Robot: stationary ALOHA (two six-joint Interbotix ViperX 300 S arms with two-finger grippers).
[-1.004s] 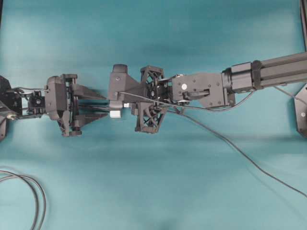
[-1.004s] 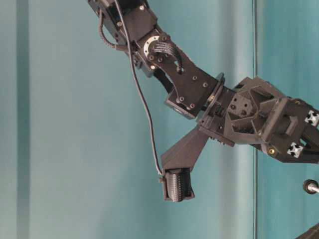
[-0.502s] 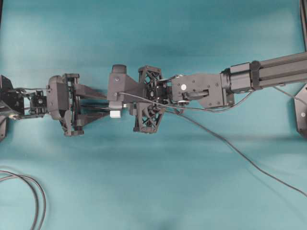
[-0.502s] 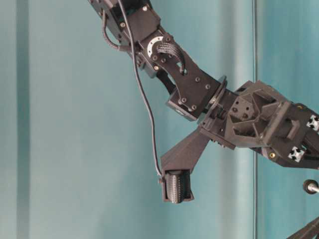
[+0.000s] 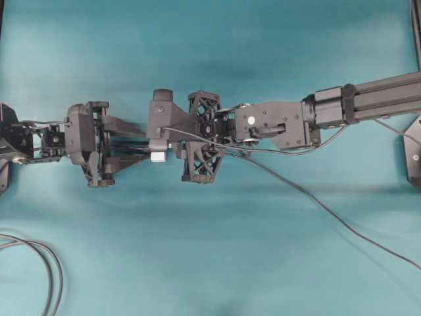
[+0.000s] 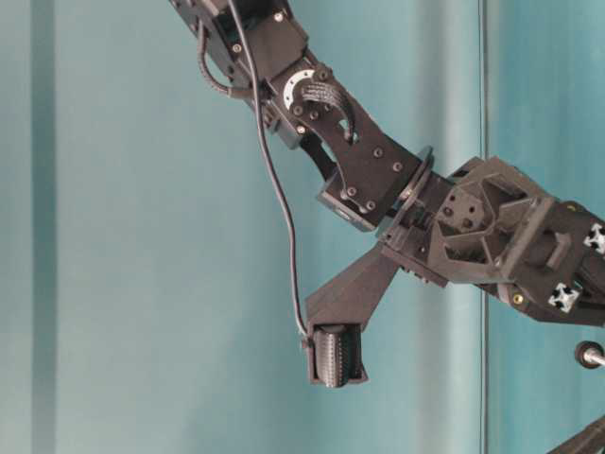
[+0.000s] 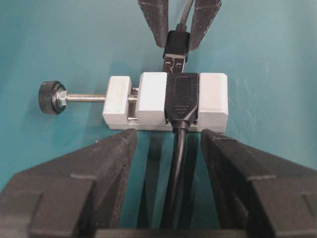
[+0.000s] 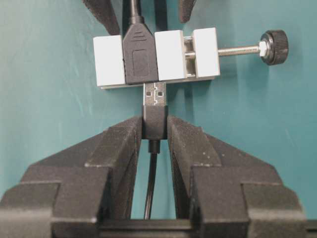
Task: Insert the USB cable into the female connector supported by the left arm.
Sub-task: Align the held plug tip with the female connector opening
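In the right wrist view, the right pincer (image 8: 155,130) is clamped on the plug's (image 8: 155,94) black overmould, its metal tip at the connector's (image 8: 141,57) mouth. Beyond, the left pincer (image 7: 168,144) grips the white block (image 7: 153,99). The plug looks stiff and light, the cable (image 8: 150,188) limp; the overmould seems the right hold.
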